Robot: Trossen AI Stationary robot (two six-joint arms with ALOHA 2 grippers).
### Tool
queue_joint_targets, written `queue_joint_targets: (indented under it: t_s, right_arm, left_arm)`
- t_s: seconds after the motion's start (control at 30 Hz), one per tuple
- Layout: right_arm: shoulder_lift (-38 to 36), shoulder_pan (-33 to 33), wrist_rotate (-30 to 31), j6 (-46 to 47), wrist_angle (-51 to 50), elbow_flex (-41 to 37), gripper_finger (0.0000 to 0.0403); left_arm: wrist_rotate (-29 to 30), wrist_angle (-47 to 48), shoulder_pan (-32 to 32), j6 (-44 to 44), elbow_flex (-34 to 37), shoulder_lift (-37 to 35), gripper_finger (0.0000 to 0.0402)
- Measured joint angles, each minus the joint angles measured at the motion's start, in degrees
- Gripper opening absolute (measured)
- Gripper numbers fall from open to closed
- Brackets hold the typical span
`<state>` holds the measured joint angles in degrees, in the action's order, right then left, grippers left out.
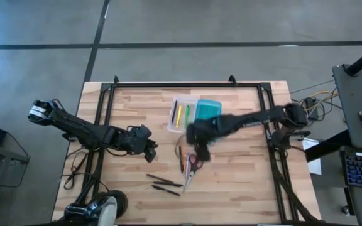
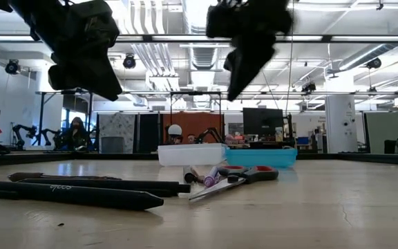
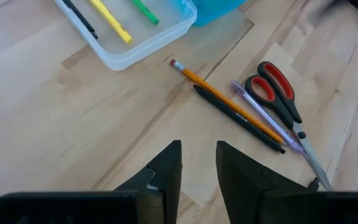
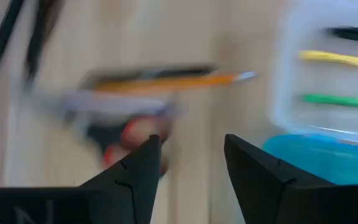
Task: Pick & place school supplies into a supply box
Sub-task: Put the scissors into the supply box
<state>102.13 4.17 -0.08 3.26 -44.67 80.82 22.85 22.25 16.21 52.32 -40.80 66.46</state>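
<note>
We see the supply box (image 1: 184,115) lying open near the far middle of the table (image 1: 244,188), its clear tray holding a yellow pencil (image 1: 179,115), a green marker (image 1: 186,114) and a dark pen (image 3: 79,17), with the teal lid (image 1: 208,109) folded out to its right. The right gripper (image 1: 198,149) hangs in the air just near of the box, over the red-handled scissors (image 1: 191,164), its jaws released and holding nothing. Beside the scissors lie an orange pencil (image 3: 219,98), a black pen (image 3: 238,118) and a purple pen (image 3: 266,116), close together in a loose bundle. Three dark pens (image 1: 165,183) lie nearer the front edge, a little left of that bundle. The left gripper (image 1: 149,149) waits to the left of the box, fingers slightly apart and empty.
</note>
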Motion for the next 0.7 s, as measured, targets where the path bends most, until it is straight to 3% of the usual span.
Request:
queue_joint_targets:
  t_s: [0.2,0.47,0.7]
  right_arm:
    - [3.7,8.0,8.4,-8.5,-0.8,-0.8,0.0150]
    - [8.8,9.9,7.1,-22.0,-0.4,-0.8,0.0116]
    - [12.6,9.9,6.1,-30.5,1.4,-0.3,0.0124]
  left_arm:
    - [0.2,-0.2,0.0,-0.6,0.0,0.0,0.0083]
    - [0.3,-0.3,0.0,0.3,0.0,0.0,0.0083]
    - [0.3,-0.4,0.0,1.5,0.0,0.0,0.0083]
